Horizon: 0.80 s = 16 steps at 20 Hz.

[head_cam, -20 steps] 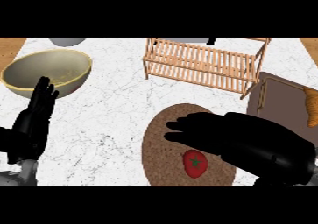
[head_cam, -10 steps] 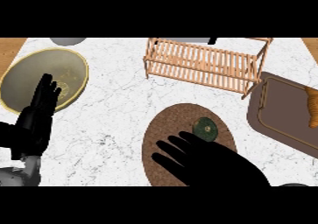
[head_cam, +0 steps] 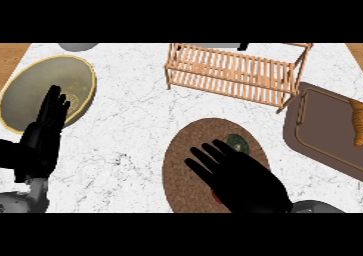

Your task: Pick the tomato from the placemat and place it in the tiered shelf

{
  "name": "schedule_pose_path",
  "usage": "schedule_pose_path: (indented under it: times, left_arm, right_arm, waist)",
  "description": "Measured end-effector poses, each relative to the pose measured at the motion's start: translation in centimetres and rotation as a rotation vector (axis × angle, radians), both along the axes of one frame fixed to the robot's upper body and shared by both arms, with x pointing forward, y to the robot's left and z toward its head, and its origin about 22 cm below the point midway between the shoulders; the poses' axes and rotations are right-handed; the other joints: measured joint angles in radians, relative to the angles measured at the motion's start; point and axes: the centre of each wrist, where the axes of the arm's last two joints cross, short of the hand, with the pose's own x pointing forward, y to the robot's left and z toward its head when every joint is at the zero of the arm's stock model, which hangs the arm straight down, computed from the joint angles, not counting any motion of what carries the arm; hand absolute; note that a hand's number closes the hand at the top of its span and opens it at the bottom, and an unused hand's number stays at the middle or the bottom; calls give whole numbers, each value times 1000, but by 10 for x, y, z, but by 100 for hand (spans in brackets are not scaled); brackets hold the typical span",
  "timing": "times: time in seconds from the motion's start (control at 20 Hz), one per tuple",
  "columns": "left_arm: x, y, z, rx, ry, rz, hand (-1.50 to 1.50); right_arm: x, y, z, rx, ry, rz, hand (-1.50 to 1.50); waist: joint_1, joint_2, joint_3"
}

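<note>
A round brown woven placemat [head_cam: 185, 162] lies on the white marble counter at centre right. My right hand [head_cam: 241, 181] hovers flat over it, open with fingers spread and pointing up-left. It hides the tomato except for a thin red sliver [head_cam: 216, 196] at the palm's left edge. A small dark green round thing [head_cam: 236, 143] sits on the mat just beside the fingers. The wooden slatted tiered shelf [head_cam: 232, 72] stands at the back, beyond the mat. My left hand [head_cam: 40, 142] rests open at the left edge, fingers up.
A large yellowish bowl [head_cam: 36, 85] sits at the far left, partly behind my left hand. A brown tray [head_cam: 317, 132] with a croissant [head_cam: 360, 122] lies at the right edge. A grey object [head_cam: 79, 46] peeks in at the top left.
My right hand has drawn back toward me over the mat and now covers the tomato, uncovering the green round thing. The left hand barely moved.
</note>
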Motion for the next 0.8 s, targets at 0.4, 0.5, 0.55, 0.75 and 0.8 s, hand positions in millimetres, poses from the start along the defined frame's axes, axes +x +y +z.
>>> schedule_pose_path:
  times: [0.4, 0.5, 0.55, 0.75, 0.8]
  left_arm:
    - [-2, 0, -1, -2, 3, -1, 0]
    - [1, -1, 6, -2, 2, -3, 0]
    - [0, 1, 3, 0, 2, -4, 0]
    - [2, 0, 6, -2, 1, -2, 0]
    - [-2, -2, 6, 0, 3, -3, 0]
  right_arm:
    - [11, -9, -28, 1, 7, -3, -150]
    - [13, -13, -33, -6, 10, -5, -150]
    - [16, -11, -37, -7, 11, -4, -150]
    - [21, -6, -50, -2, 16, -3, -150]
    - [21, -9, -52, 3, 18, -2, -150]
  waist:
    - [0, 0, 0]
    - [-1, 0, 0]
    - [0, 0, 0]
    - [0, 0, 0]
    - [1, 0, 0]
